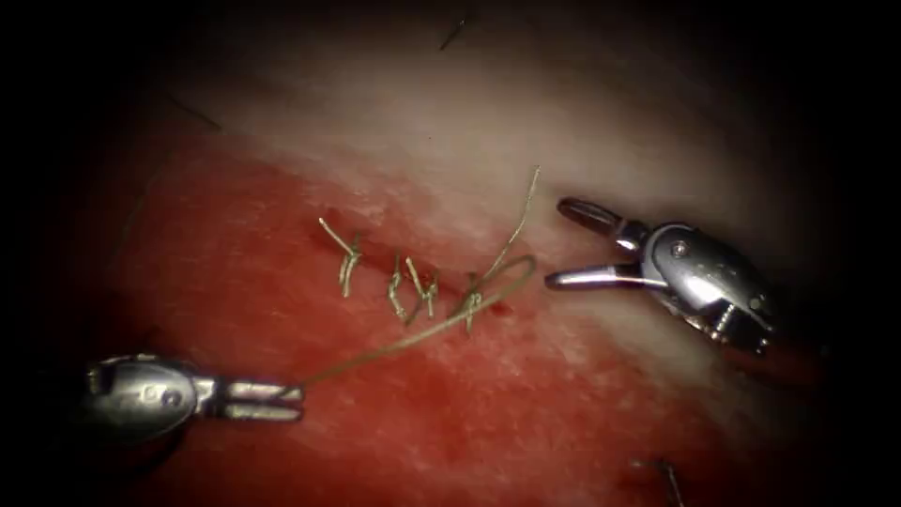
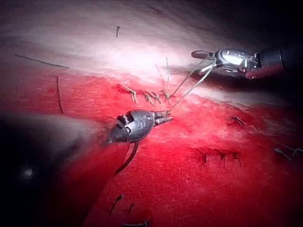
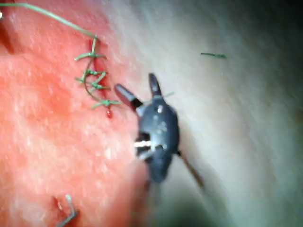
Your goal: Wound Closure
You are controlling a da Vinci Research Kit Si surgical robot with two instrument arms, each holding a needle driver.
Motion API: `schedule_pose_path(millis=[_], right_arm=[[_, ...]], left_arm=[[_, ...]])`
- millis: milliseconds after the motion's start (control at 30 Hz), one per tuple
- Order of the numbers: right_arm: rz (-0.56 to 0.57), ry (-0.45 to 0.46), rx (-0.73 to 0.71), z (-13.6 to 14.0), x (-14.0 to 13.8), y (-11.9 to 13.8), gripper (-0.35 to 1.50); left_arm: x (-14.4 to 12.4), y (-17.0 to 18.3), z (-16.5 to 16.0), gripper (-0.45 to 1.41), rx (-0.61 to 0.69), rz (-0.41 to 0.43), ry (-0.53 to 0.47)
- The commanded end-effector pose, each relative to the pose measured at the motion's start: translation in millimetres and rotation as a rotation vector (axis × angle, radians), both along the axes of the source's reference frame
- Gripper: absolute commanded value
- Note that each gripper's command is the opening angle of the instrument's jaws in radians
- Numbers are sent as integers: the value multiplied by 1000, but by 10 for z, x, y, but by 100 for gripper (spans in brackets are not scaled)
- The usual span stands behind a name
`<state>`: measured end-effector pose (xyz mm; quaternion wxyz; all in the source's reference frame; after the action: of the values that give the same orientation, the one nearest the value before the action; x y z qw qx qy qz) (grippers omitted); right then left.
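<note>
A pale, red-stained slab of pork tissue (image 1: 601, 413) is shown, its short cut (image 1: 413, 282) crossed by several tied stitches. The left arm's steel tool (image 1: 282, 400), lower left of the cut, has its fingers closed on a thin tan thread (image 1: 394, 345). The thread's long axis rises rightward to a loop (image 1: 511, 277) at the cut's right end. The right arm's steel tool (image 1: 574, 246) lies just right of that loop, fingers spread and holding nothing. No needle can be made out.

The needle cannot be made out anywhere along the thread (image 1: 404, 343).
</note>
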<state>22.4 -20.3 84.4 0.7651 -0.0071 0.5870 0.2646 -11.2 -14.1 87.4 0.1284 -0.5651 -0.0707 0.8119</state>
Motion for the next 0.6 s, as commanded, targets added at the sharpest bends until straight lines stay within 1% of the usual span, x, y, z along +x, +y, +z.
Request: schedule_pose_path(millis=[33, 100, 133, 300, 333, 400, 600], right_arm=[[5, 1, -4, 11, 6, 10, 41], [1, 4, -3, 15, 12, 15, 2], [-20, 26, -3, 17, 19, 18, -35], [-66, 96, -17, 23, 56, 25, -35], [-82, 122, -24, 27, 72, 25, -35], [-112, 150, -30, 31, 85, 22, -35], [-176, 205, -47, 40, 108, 3, -35]], left_arm=[[-5, -3, 5, -45, 0, 15, 6], [-6, -4, 4, -45, 4, 28, 17], [-8, -2, 4, -45, 2, 36, 16], [-18, 8, 8, -45, 0, 50, 14], [-21, 13, 10, -45, -2, 55, 12], [-22, 18, 11, -45, 0, 54, 10], [-16, 39, 18, -45, 2, 46, 0]])
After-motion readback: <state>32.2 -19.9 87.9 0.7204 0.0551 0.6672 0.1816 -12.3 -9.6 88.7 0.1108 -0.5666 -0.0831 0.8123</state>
